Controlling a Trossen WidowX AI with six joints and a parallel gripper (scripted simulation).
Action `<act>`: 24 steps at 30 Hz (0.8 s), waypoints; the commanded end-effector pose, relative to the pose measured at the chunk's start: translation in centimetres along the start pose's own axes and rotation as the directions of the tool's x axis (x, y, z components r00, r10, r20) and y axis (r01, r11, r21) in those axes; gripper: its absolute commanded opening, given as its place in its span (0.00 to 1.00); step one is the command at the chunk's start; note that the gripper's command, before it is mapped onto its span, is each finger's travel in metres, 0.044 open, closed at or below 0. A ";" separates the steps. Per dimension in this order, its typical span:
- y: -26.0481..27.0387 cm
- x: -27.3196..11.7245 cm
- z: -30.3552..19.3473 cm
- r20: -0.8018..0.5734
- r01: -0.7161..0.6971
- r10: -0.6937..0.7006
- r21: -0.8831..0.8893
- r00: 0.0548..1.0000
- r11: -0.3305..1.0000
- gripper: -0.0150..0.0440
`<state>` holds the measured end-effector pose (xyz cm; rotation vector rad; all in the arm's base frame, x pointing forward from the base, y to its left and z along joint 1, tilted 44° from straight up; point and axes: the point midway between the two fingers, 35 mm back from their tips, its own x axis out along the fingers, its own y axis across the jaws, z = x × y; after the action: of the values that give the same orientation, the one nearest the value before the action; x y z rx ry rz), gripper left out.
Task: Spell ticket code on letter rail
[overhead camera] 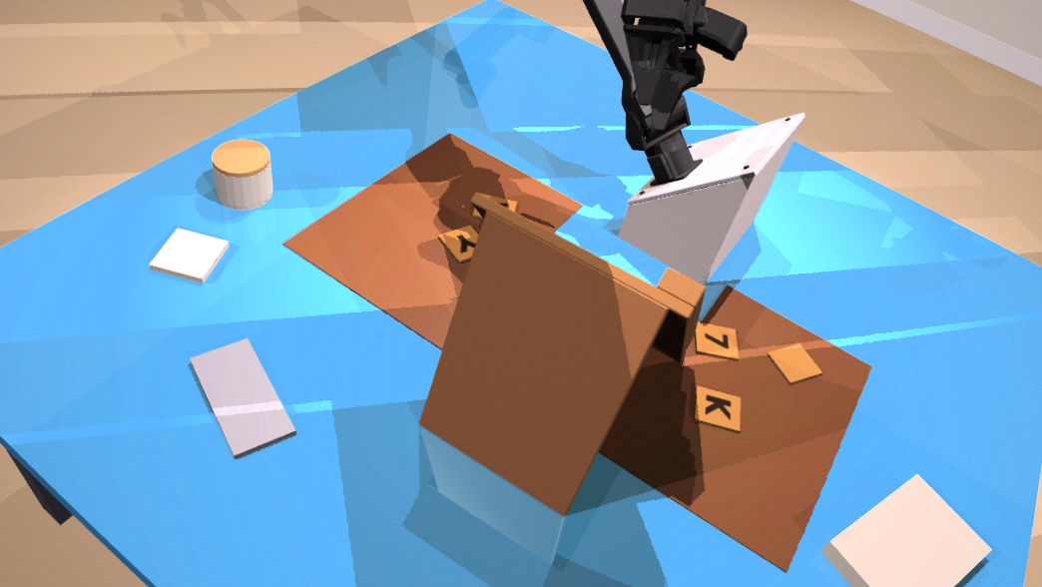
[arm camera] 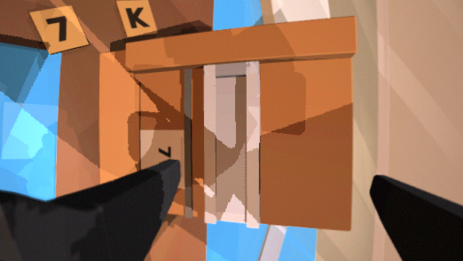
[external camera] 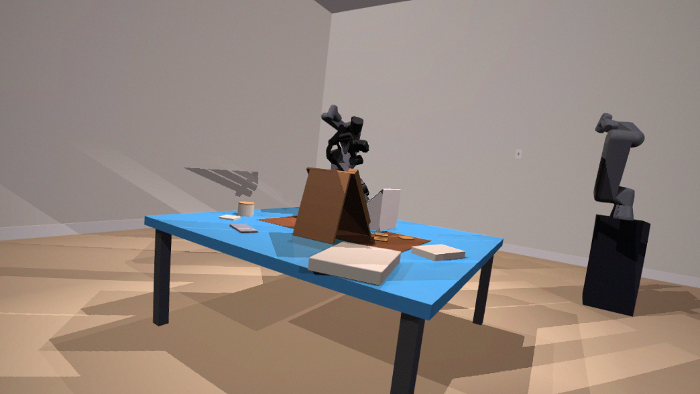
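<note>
- Keeping the fingers wide open, with nothing between the tips.
- Pointing the open fingers at the front of the leaning brown board (overhead camera: 539, 342) (external camera: 320, 205) (arm camera: 310, 177), with one tip in front of part of the ticket (arm camera: 153, 144) in the wrist view.
- Showing one black mark on the ticket, with the rest too hidden to read.
- Running along the board beside the ticket, with pale edges: the letter rail (arm camera: 253, 111).
- Lying flat on the right brown mat (overhead camera: 808, 466) in the top view: the 7 tile (overhead camera: 717, 341) (arm camera: 58, 30), near the K tile (overhead camera: 718, 409) (arm camera: 137, 18), with a plain-looking tile (overhead camera: 794, 362) off to one side.
- Lying on the left brown mat (overhead camera: 364, 241) in the top view: the Y tile (overhead camera: 457, 244), partly behind the board, near one more tile (overhead camera: 504, 207), too hidden to read.
- Standing on the blue surface (overhead camera: 109, 305) (external camera: 196, 238), past the left mat: a round pot (overhead camera: 244, 188) (external camera: 245, 210) with an orange top.
- Lying flat near the pot: a white square (overhead camera: 189, 254) (external camera: 229, 217).
</note>
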<state>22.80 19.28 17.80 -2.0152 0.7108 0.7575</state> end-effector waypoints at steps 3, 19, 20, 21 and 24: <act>-0.2 -0.1 0.1 0.009 -0.001 0.001 -0.004 1.000 1.000 1.00; -0.2 -2.2 -2.4 0.008 -0.003 0.003 -0.006 1.000 1.000 1.00; -0.2 -2.2 -2.4 0.008 -0.003 0.003 -0.006 1.000 1.000 1.00; -0.1 -2.0 -2.2 0.007 -0.008 0.008 -0.009 1.000 1.000 0.96; 0.7 0.7 0.4 -0.004 -0.084 0.084 -0.055 0.996 0.995 0.83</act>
<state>22.32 18.15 19.67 -2.0232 0.7262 0.7771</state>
